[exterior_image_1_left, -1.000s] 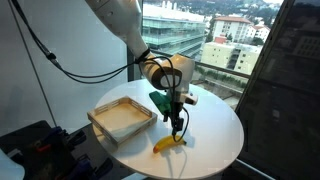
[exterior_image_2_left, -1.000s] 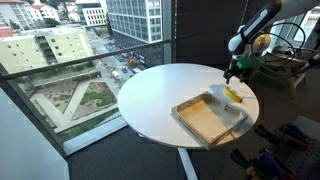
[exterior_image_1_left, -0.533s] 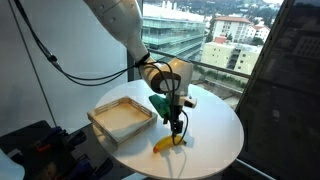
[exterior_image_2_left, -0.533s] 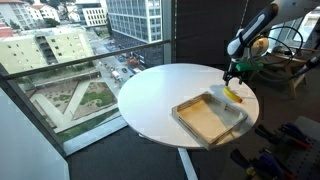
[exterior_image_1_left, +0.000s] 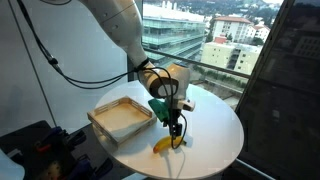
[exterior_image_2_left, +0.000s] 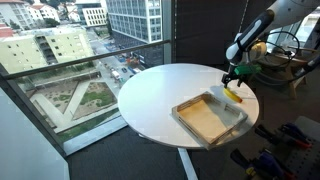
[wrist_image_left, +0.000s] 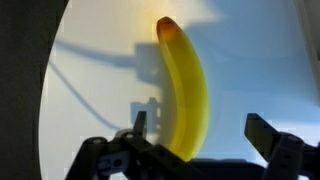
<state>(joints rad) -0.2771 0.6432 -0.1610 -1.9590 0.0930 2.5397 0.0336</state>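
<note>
A yellow, gently curved banana (wrist_image_left: 185, 90) lies flat on the round white tabletop (exterior_image_1_left: 215, 130), close to its edge. It is just beside one corner of a shallow, light wooden tray (exterior_image_1_left: 97, 122) with a raised rim, but not in it. The black gripper (exterior_image_1_left: 176, 131) hangs straight down over the banana from the arm's white wrist, with a green part just above it.

In the wrist view the gripper (wrist_image_left: 197, 122) stands wide. Its two dark fingers (wrist_image_left: 262, 132) sit on either side of the fruit with clear white tabletop between each finger and the peel, so nothing is held. The banana runs up the middle of that view, its orange-brown tip pointing away from the camera.

In both exterior views the fingertips look very near the banana (exterior_image_2_left: 233, 95). These views are too small to show whether they touch it or the tabletop (exterior_image_2_left: 160, 90).
</note>
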